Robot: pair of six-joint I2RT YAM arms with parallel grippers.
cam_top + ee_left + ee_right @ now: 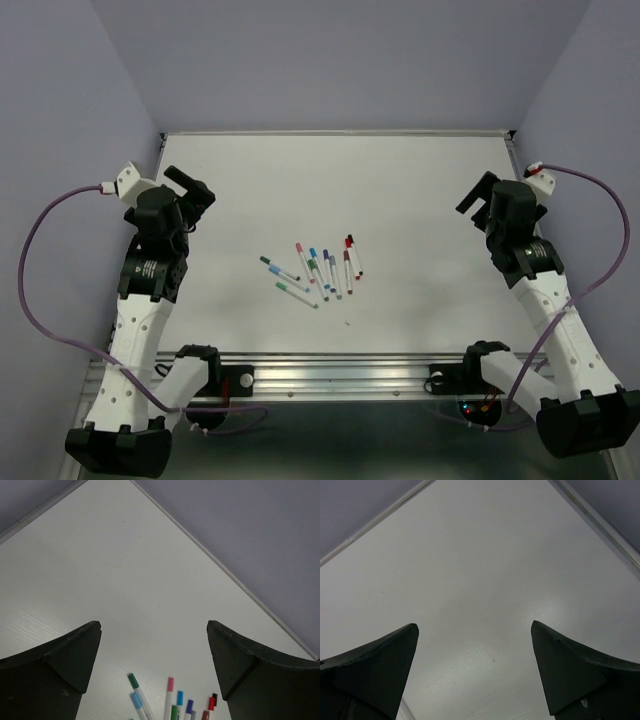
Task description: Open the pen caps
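Note:
Several thin white pens (315, 272) lie capped in a loose cluster at the table's middle. Their caps show as a pink cap (299, 246), a blue cap (313, 251), a red cap (349, 242) and a teal cap (266, 260). In the left wrist view a green cap (132, 680), a pink cap (170, 683) and a red cap (211, 703) show at the bottom edge. My left gripper (192, 190) (154, 625) is open and empty, well left of the pens. My right gripper (475, 196) (474, 625) is open and empty, well right of them. No pens show in the right wrist view.
The white table (400, 180) is walled by lilac panels at the back and both sides. A metal rail (340, 375) runs along the near edge between the arm bases. Purple cables loop beside each arm.

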